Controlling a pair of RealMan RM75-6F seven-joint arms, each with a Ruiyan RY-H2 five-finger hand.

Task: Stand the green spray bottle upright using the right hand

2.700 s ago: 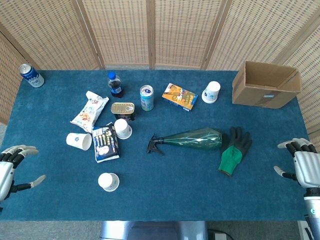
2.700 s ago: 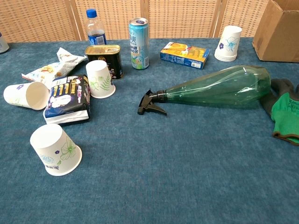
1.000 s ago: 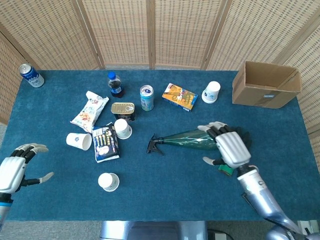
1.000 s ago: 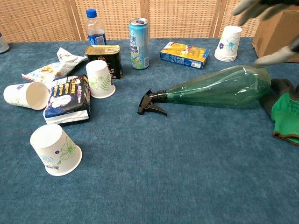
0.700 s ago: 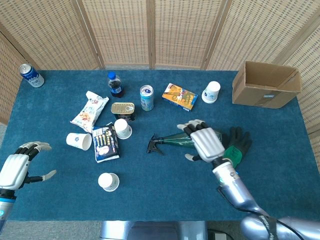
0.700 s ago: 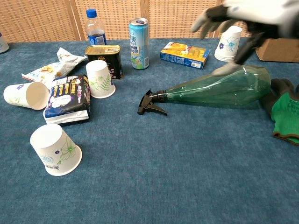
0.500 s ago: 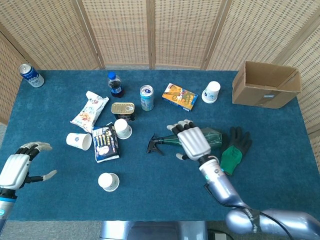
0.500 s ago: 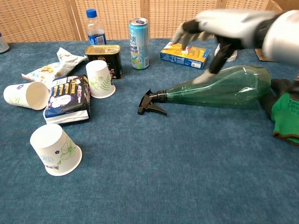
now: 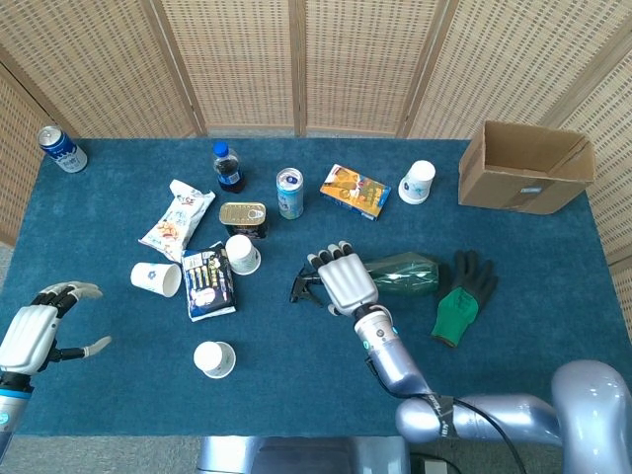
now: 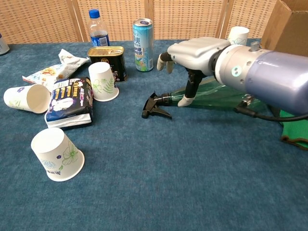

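The green spray bottle lies on its side on the blue table, with its black trigger head pointing left and its wide base to the right. My right hand hovers over the bottle's neck with its fingers spread and holds nothing. In the chest view the right hand is above the bottle and its thumb reaches down beside the neck. My left hand stays at the table's left edge, fingers apart and empty.
A green and black glove lies just right of the bottle's base. Left of the trigger are paper cups, a dark snack bag, a tin and a tall can. A cardboard box stands at the back right.
My right arm swung in from the right edge and moved left along the bottle, from its base to its neck. The bottle has not moved. The left hand barely shifted.
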